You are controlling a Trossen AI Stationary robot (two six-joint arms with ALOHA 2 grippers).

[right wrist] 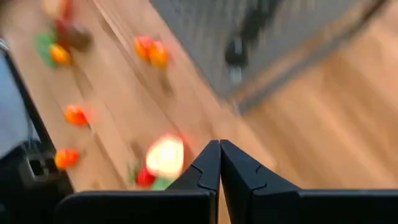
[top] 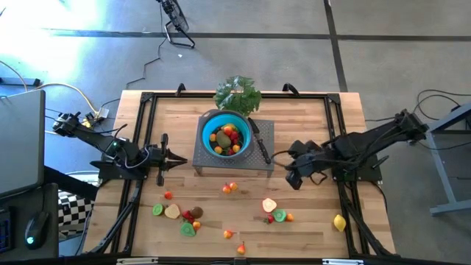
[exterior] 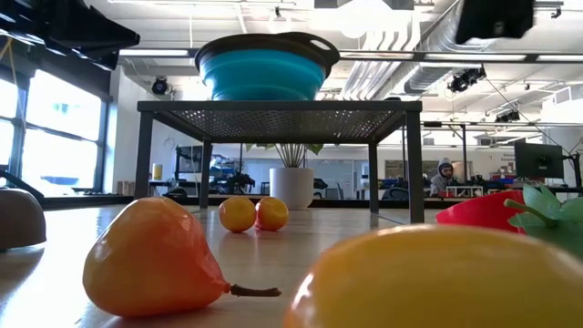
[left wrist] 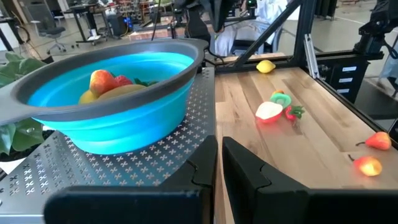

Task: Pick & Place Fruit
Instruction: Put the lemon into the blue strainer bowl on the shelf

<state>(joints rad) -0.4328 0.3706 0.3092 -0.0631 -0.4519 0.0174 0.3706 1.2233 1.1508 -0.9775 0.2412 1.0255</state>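
Your fruit [top: 269, 205] is in two lots: several pieces in the blue bowl [top: 208, 124] on the perforated stand [top: 263, 163], the rest scattered flat across the near half of the bench [top: 309, 125]. Too small to count exactly or tell their long axes. Your left gripper [top: 179, 159] sits left of the stand, jaws together, empty. Your right gripper [top: 291, 181], right of it, is likewise closed on nothing.

Bright daylight, floor glare, blurred right-wrist view
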